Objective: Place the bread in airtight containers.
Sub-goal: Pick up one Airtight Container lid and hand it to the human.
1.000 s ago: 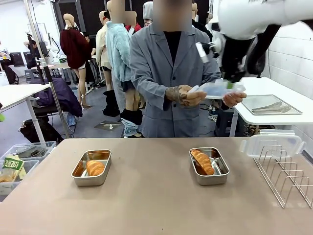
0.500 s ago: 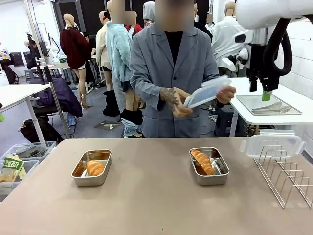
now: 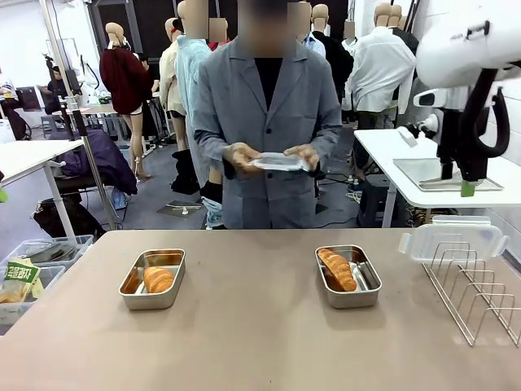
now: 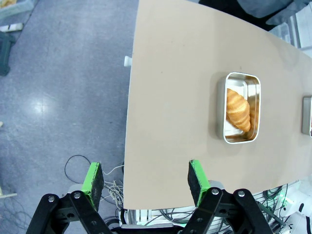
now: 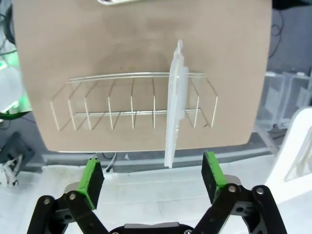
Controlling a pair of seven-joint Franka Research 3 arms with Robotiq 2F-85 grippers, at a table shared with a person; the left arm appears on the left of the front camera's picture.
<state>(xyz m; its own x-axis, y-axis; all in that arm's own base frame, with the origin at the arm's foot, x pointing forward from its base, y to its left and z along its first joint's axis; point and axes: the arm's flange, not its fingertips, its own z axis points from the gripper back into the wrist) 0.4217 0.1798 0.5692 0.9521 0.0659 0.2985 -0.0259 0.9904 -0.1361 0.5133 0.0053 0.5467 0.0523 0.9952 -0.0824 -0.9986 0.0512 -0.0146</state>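
Left claw [image 4: 144, 171] spread wide, empty, hanging high over table [image 4: 170, 97] edge. Right claw [image 5: 151, 168] wide too, nothing between pads, above wire rack [image 5: 131, 105] (clear lid [image 5: 175, 102] stands on edge in it). Left croissant [image 3: 158, 279] lies in open left tub [image 3: 151, 304]; right croissant [image 3: 337, 268] in open right tub [image 3: 348, 298], tubs well apart. Person across table holds second lid [image 3: 279, 162] flat, both hands.

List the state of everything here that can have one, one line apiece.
left container: lid off, croissant inside
right container: lid off, second croissant inside
held lid: off, in the person's hands
racked lid: off, standing on edge in the wire rack
left gripper: open, empty
right gripper: open, empty
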